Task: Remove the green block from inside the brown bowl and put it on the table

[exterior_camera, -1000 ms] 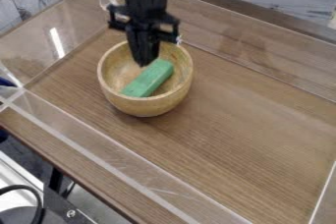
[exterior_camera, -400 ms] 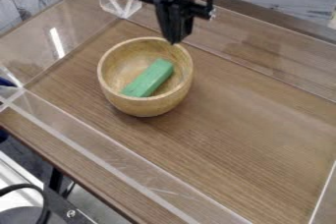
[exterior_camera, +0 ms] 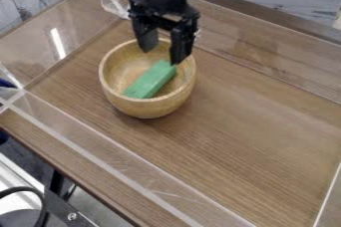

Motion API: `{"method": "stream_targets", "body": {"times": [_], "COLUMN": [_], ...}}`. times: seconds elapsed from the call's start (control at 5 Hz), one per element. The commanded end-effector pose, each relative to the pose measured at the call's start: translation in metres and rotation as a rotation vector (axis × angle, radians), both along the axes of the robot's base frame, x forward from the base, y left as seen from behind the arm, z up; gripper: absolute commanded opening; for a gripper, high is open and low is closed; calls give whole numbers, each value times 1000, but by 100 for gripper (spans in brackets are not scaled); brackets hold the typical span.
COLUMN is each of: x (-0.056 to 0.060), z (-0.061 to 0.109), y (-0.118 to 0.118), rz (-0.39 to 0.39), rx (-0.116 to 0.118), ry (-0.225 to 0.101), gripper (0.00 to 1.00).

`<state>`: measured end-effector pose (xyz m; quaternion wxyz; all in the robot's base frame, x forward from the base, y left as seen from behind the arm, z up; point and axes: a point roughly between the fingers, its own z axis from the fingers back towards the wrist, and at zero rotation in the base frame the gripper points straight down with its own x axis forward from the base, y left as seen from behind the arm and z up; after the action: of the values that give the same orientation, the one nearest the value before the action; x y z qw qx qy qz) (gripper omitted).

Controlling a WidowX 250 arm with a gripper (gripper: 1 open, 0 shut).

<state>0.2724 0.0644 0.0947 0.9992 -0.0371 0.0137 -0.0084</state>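
Tool (exterior_camera: 164, 44) spread wide (arm cropped above) over green block (exterior_camera: 152, 79) in brown bowl (exterior_camera: 123, 101).

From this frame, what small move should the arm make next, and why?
Probably lower straight down so the open fingers straddle the green block, then close. The block lies in the brown bowl, untouched, and the gripper hangs just above its upper end with nothing held.
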Motion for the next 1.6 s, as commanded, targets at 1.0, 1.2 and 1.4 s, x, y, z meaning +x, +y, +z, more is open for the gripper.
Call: {"method": "stream_targets", "body": {"times": [1.0, 1.2, 1.4], "x": [-4, -3, -2], "z": [-50, -44, -34], "y": [29, 27, 26], "rz": [43, 43, 44], "rx": [60, 60, 57], "ry": [25, 13, -7], "gripper": [0, 0, 0]}}
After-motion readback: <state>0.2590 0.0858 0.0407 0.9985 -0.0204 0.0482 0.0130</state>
